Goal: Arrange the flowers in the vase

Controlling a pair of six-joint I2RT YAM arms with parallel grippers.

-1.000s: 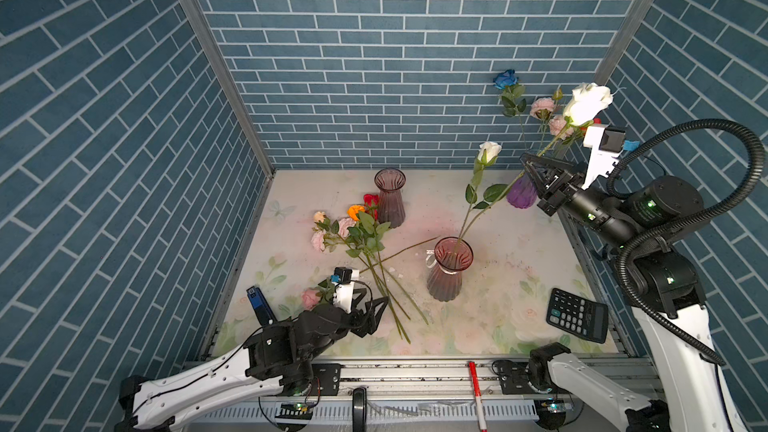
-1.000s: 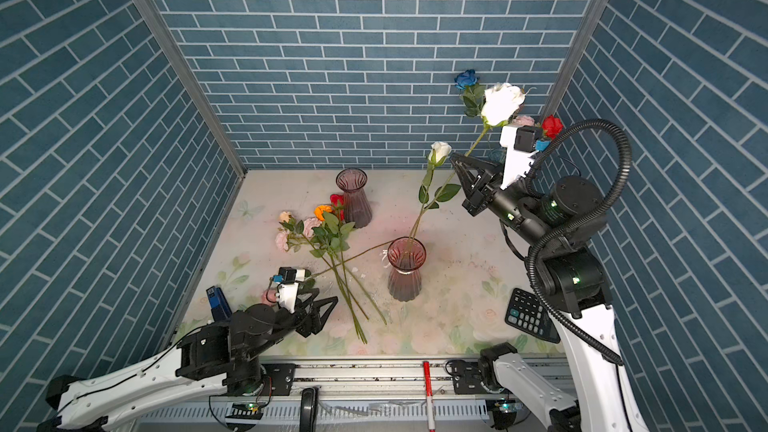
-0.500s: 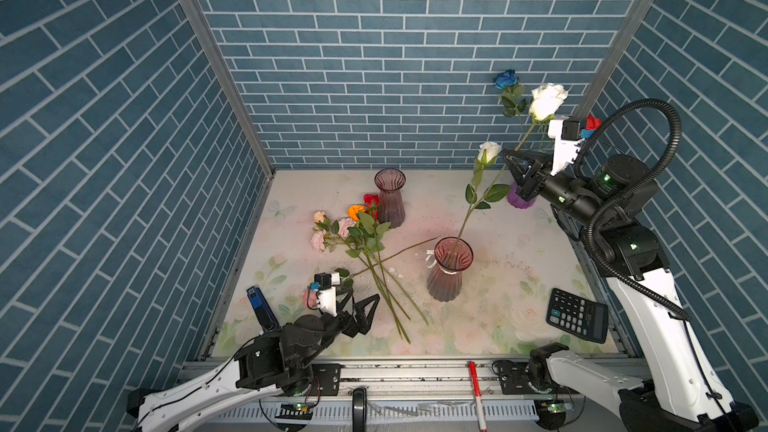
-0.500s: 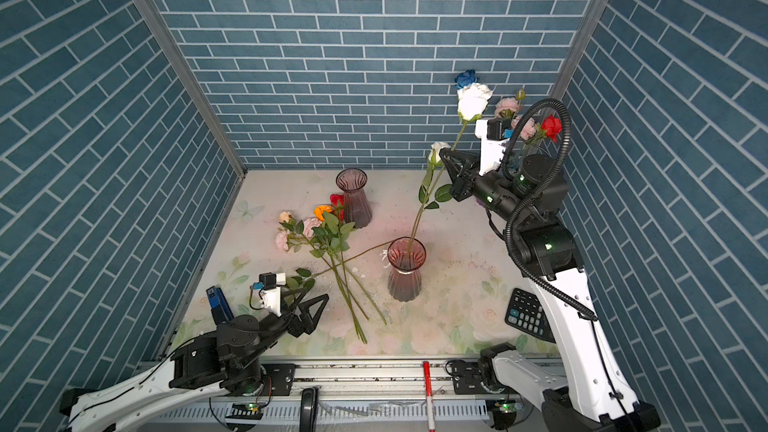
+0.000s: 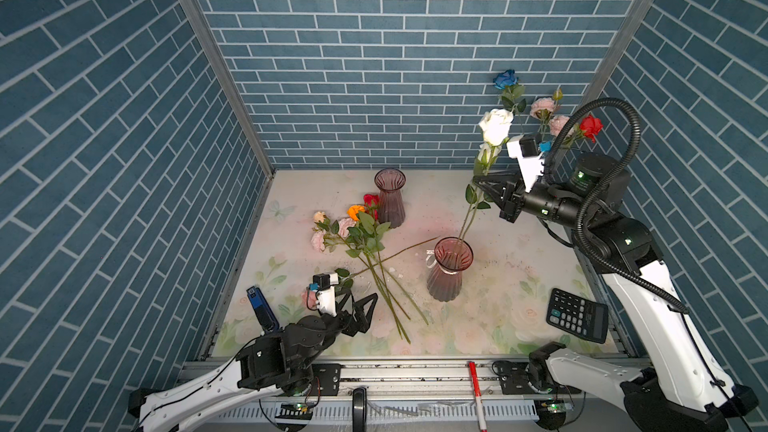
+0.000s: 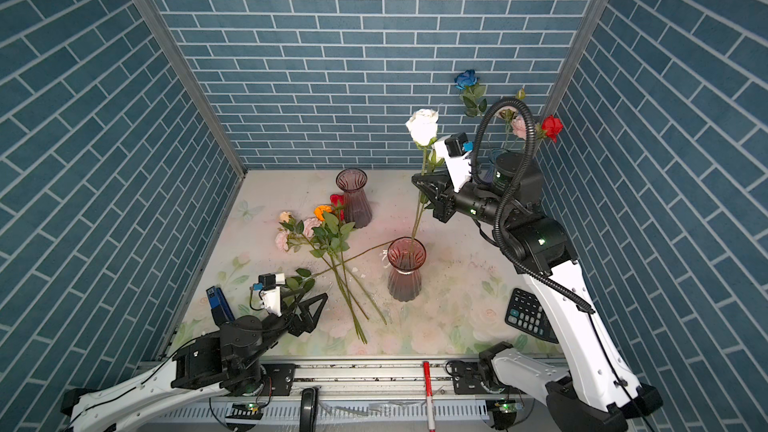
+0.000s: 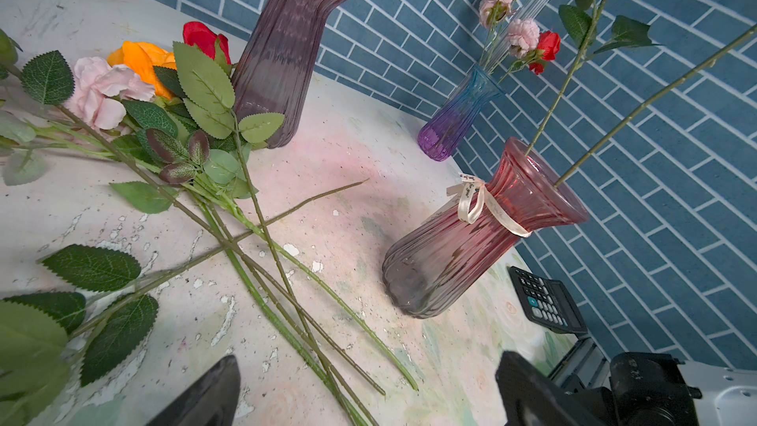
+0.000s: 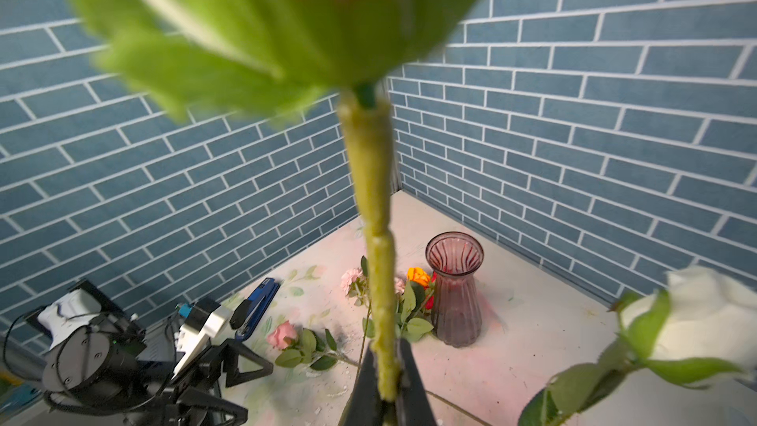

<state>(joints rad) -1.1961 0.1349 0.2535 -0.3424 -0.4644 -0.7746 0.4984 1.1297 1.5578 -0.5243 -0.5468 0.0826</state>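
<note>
Right gripper (image 5: pixel 478 182) clamps the white rose (image 5: pixel 495 126) by its stem; the stem's lower end sits in the red vase (image 5: pixel 451 268). Left gripper (image 5: pixel 360 299) stands fully open, empty, near the loose flowers (image 5: pixel 361 234) lying on the table (image 5: pixel 519 243).

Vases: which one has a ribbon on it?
The pinkish-red vase: a cream ribbon is tied round its neck. The dark purple vase and the blue-and-purple vase have none.

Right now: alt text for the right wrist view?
The right fingers clamp a green stem that runs past the lens into blurred leaves. Beyond, a purple vase stands on the table beside loose flowers; a white rose and the left arm sit at the edges.
</note>
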